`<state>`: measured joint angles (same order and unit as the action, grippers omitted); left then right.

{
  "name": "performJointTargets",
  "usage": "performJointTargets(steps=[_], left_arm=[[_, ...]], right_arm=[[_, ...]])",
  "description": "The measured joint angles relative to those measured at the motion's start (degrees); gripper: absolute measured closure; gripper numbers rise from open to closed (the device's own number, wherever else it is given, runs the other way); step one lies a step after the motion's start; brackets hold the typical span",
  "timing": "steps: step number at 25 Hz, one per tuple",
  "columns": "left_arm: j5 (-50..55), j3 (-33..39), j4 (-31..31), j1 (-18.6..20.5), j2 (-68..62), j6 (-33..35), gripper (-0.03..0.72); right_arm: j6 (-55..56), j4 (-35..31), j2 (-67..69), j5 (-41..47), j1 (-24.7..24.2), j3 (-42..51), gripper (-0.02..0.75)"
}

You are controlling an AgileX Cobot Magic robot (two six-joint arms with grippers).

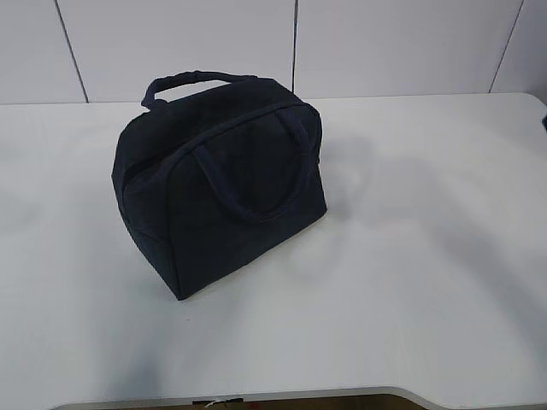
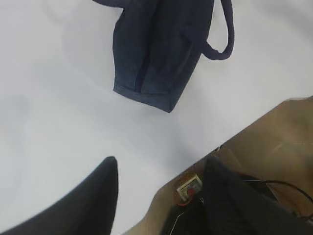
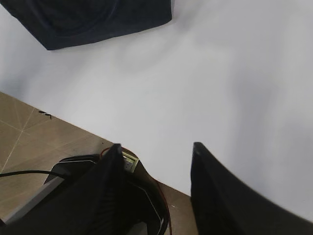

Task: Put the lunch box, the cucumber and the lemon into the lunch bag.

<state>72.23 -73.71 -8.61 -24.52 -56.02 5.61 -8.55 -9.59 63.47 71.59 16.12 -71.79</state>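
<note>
The dark navy lunch bag (image 1: 220, 179) stands alone on the white table (image 1: 410, 256), left of centre, its zip closed along the top and both loop handles showing. It also appears at the top of the left wrist view as the lunch bag (image 2: 161, 49) and at the top left of the right wrist view as the lunch bag (image 3: 88, 19). The lunch box, the cucumber and the lemon are out of view. My left gripper (image 2: 159, 169) hangs open and empty over the table's front edge. My right gripper (image 3: 155, 149) is likewise open and empty above the front edge.
The table's front edge (image 1: 299, 395) runs along the bottom of the exterior view. Below it lie a brown floor (image 3: 29, 127) and dark equipment with cables (image 2: 274, 188). Neither arm shows in the exterior view.
</note>
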Motion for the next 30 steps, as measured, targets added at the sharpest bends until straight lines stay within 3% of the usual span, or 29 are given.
performJointTargets(steps=[11, 23, 30], left_arm=[[0.25, 17.59, -0.25, 0.00, 25.74, 0.00, 0.308], [0.23, 34.66, -7.68, 0.00, 53.62, 0.00, 0.308], [-0.86, 40.38, -8.10, -0.03, 55.19, 0.00, 0.308]], right_arm=[[-0.57, -0.12, -24.44, 0.59, 0.00, 12.77, 0.393], [-0.67, -0.12, -50.99, 0.96, 0.00, 31.63, 0.394], [-1.42, 1.71, -63.51, 1.15, 0.00, 40.35, 0.393]])
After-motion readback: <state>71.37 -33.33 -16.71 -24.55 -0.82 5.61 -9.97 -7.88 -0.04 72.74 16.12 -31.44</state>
